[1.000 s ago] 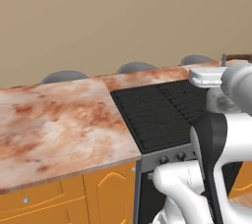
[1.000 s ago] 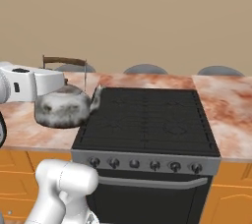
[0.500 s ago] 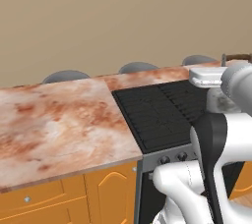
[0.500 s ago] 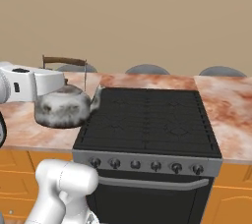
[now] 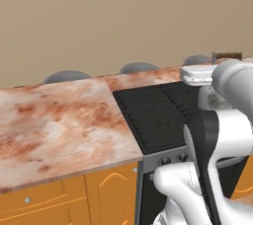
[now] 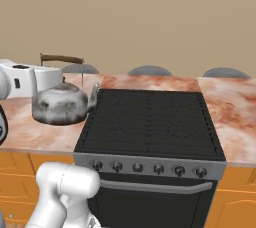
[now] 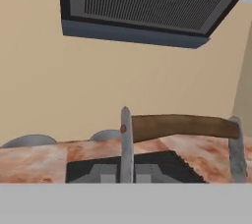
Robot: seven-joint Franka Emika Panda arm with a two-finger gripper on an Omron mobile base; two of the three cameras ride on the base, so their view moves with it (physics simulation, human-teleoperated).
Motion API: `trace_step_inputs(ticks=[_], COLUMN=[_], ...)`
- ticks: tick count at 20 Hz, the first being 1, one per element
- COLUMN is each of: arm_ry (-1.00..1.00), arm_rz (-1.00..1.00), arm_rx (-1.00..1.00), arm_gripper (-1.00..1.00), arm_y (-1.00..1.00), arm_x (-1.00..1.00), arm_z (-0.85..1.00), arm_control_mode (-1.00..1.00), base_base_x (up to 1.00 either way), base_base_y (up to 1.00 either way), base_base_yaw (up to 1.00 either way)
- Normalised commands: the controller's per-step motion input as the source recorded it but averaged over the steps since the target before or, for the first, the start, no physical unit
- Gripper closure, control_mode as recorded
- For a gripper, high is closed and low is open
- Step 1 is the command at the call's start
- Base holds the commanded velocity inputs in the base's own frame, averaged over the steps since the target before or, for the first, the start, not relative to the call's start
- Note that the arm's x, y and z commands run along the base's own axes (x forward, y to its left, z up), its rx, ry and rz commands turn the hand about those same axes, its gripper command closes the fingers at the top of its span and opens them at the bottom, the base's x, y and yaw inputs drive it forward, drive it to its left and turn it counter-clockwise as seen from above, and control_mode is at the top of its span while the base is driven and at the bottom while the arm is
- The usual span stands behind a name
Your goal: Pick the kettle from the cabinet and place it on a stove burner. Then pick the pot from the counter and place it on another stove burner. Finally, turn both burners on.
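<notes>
Silver-grey, your small rounded metal kettle (image 6: 62, 104) hangs just left of the black range (image 6: 150, 117), above the marbled reddish-brown stone counter (image 6: 35, 132). Your gripper (image 6: 50, 72) has its jaws clamped on the kettle's tall brown-topped loop handle (image 7: 179, 126).

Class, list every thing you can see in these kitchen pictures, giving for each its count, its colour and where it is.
kettle: one, silver-grey with a brown-topped loop handle, hanging left of the range, above the counter
range: one, black with grid grates, set between the counter slabs
knobs: six, dark, along the steel strip at the range's front
counter: reddish-brown and cream stone over orange fronts, on both sides of the range
hood: one, dark, on the wall above
gripper: one, white, shut on the kettle's handle
</notes>
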Motion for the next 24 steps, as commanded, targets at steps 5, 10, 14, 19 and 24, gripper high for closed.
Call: trace_step_inputs(ticks=[5, 10, 14, 19, 24], arm_ry=[0.00, -0.06, -0.20, -0.29, -0.15], arm_rz=[0.08, 0.09, 0.12, 0.12, 0.10], arm_rx=[0.01, 0.01, 0.03, 0.04, 0.03], arm_gripper=[1.00, 1.00, 1.00, 1.00, 1.00], arm_y=[0.22, 0.14, 0.04, 0.00, 0.00], arm_x=[0.29, 0.16, 0.07, 0.00, 0.00], arm_z=[0.00, 0.00, 0.00, -0.02, -0.15], arm_control_mode=[-1.00, -1.00, -1.00, -1.00, -1.00], base_base_x=[0.00, 0.00, 0.00, 0.00, 0.00], base_base_y=[0.00, 0.00, 0.00, 0.00, 0.00], base_base_yaw=[0.00, 0.00, 0.00, 0.00, 0.00])
